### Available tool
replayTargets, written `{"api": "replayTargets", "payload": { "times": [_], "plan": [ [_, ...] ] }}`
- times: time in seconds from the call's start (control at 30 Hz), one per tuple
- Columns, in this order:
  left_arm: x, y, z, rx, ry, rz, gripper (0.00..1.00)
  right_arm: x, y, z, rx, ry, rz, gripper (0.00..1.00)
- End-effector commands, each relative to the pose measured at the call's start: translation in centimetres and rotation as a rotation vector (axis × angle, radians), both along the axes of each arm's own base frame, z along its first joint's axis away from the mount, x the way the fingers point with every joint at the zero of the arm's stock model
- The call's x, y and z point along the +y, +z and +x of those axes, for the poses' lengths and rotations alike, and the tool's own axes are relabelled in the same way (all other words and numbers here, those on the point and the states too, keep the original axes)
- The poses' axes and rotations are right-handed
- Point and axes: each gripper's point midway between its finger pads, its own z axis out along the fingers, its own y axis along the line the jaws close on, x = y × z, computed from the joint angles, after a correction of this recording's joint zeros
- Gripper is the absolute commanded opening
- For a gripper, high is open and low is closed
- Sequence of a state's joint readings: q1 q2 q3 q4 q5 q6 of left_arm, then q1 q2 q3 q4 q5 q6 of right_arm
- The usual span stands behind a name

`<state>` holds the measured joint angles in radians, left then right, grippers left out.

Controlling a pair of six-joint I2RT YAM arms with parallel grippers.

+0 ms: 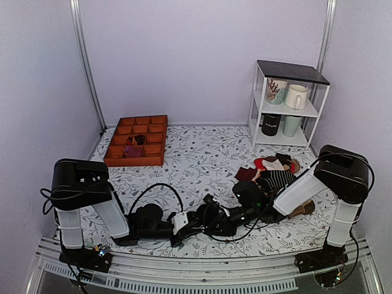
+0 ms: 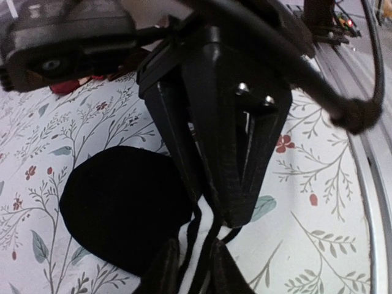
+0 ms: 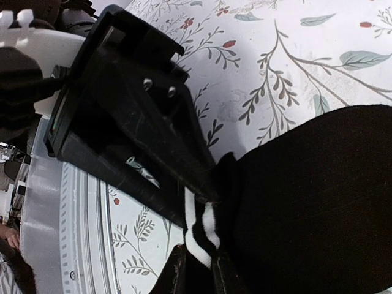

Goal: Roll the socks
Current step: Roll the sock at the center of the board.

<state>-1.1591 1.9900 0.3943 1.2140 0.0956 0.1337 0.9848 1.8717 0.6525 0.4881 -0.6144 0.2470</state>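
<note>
On the table [image 1: 202, 147], socks [image 2: 122, 208] (partly cropped)

The right gripper [image 3: 199, 260] pinches the white-striped cuff of the black socks [image 3: 306, 202], whose body spreads right of the cuff across the floral counter [image 3: 294, 55]. Just above the cuff, the left gripper [image 3: 203, 193] tapers onto the same edge. A metal rail [image 3: 79, 233] runs left of the cuff.
</note>
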Motion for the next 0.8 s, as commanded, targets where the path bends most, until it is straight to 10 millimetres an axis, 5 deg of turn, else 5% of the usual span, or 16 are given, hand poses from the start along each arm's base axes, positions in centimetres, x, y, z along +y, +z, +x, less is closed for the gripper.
{"api": "replayTargets", "payload": {
  "times": [0.0,0.07,0.3,0.37,0.6,0.77],
  "plan": [
    [1.6,-3.6,-0.3,0.080,0.018,0.136,0.08,-6.9,-7.9,-3.6,0.190,-0.025,-0.358,0.14],
    [1.7,-3.9,-0.6,0.102,0.011,0.147,0.00,-6.8,-7.8,-3.6,0.191,-0.020,-0.354,0.14],
    [2.3,-5.7,-1.3,0.225,0.034,0.239,0.00,-6.9,-7.8,-3.5,0.181,-0.019,-0.365,0.16],
    [2.3,-5.5,-1.4,0.284,0.056,0.261,0.00,-6.9,-6.9,-2.4,0.111,-0.046,-0.359,0.27],
    [4.7,-9.2,-3.7,0.566,0.133,0.434,0.00,-5.9,1.0,2.1,-0.269,-0.137,-0.167,0.41],
    [6.4,-12.7,-5.4,0.691,0.156,0.538,0.00,-5.4,4.8,1.7,-0.483,-0.095,0.041,0.46]
  ]
}}
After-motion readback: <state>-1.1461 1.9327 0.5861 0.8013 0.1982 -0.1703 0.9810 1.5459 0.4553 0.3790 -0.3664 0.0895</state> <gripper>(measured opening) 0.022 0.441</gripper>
